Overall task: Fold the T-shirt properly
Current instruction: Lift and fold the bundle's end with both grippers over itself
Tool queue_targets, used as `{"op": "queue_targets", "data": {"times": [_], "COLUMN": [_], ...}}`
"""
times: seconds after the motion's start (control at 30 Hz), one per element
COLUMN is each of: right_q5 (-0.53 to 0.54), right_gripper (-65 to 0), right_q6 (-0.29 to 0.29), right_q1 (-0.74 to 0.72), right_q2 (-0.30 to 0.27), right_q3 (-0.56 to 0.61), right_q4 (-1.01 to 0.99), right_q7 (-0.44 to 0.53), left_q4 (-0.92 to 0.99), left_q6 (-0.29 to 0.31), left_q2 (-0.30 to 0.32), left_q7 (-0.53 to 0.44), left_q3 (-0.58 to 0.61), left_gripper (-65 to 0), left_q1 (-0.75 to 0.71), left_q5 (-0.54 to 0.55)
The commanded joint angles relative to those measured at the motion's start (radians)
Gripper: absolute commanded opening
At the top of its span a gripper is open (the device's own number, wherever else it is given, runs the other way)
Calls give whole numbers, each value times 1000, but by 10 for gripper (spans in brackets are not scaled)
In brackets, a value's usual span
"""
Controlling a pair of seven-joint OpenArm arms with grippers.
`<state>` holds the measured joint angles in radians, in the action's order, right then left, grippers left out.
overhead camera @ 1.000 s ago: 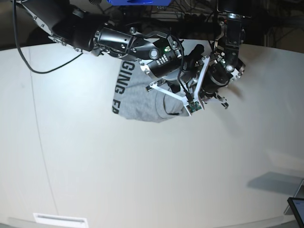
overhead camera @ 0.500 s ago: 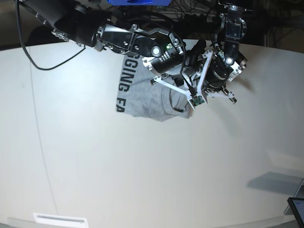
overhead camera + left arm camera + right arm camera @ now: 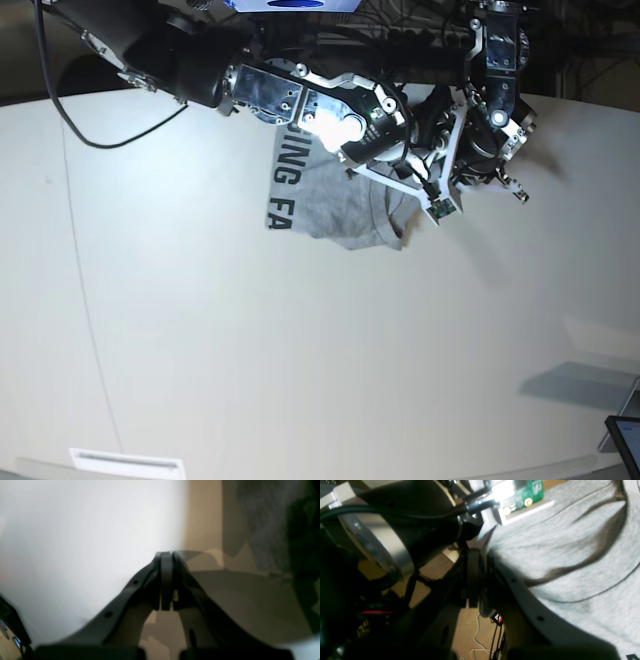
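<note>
T-shirt (image 3: pixel 335 205) bunched, right end effector (image 3: pixel 476 555) pinching it

The base view is evenly bright over the pale table (image 3: pixel 300 350), which bends at the edges from wide-lens distortion; beyond the table's far rim the background is dark, and a soft grey shadow lies on it at the near right corner. The left wrist view is blurred throughout, the table washed out to glare on the left and brown shade on the right; the right wrist view is dim and murky on its left, sunlit on the T-shirt (image 3: pixel 570 555), whose folds cast dark creases.
</note>
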<state>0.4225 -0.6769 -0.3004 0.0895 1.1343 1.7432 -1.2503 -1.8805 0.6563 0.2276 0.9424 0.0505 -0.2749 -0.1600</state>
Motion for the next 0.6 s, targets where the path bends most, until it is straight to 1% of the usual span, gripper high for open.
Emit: {"op": "queue_targets", "data": {"times": [0.0,0.1,0.23,0.4,0.57], "right_q5": [-98,-98,-98,-98,-100], "right_gripper": [-650,-650,-650,-650,-650], "right_q6": [-21,-21,-21,-21,-21], "right_q1": [-15,-36,-64,-96,-95], "right_q2": [-21,-38,-47,-90,-109], "right_q3": [-4,-4,-4,-7,-9], "right_q4": [-35,-35,-36,-36,-32], "right_q7": [-6,-4,-6,-6,-7], "left_q4": [-46,-44,-46,-47,-51], "left_q6": [42,42,42,42,42], "left_q2": [23,42,42,36,36], "left_q7": [-35,-35,-35,-35,-35], "left_q3": [-1,-7,-8,-1,-1], "left_gripper": [-650,-650,-650,-650,-650], "left_q1": [1,-10,-17,-22,-22], "left_q5": [76,84,87,87,87]}}
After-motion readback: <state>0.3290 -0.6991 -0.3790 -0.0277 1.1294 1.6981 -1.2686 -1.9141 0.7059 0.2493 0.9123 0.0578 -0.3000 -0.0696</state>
